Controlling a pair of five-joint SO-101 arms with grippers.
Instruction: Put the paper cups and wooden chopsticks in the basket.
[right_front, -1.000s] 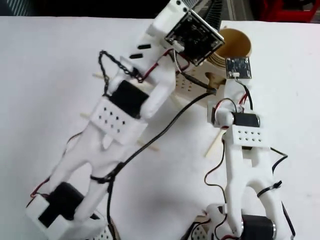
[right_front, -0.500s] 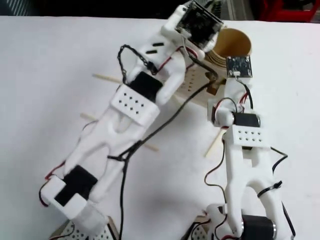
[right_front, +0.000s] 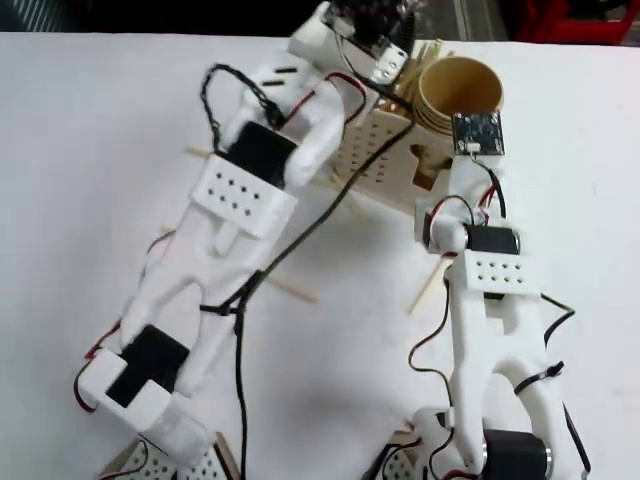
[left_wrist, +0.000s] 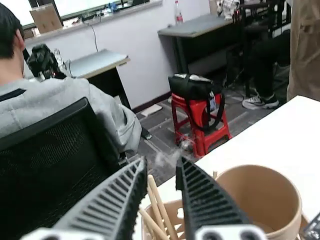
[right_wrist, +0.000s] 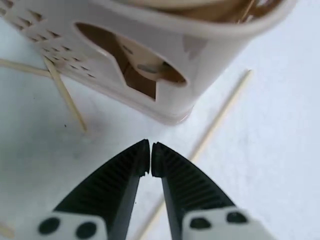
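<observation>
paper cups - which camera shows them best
The high view: the paper cups show their open mouth and stacked rims, standing in the basket. The left wrist view has the mouth, partly cut off. The right wrist view offers a blurred tan strip above the basket's wall.

Paper cups (right_front: 461, 92) in basket (right_front: 382, 166)

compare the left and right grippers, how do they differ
The left gripper has its jaws apart; the right gripper has them shut. The left is up over the basket, by the cup; the right is low over the table, beside the basket, over a loose chopstick. Both hold nothing.
</observation>
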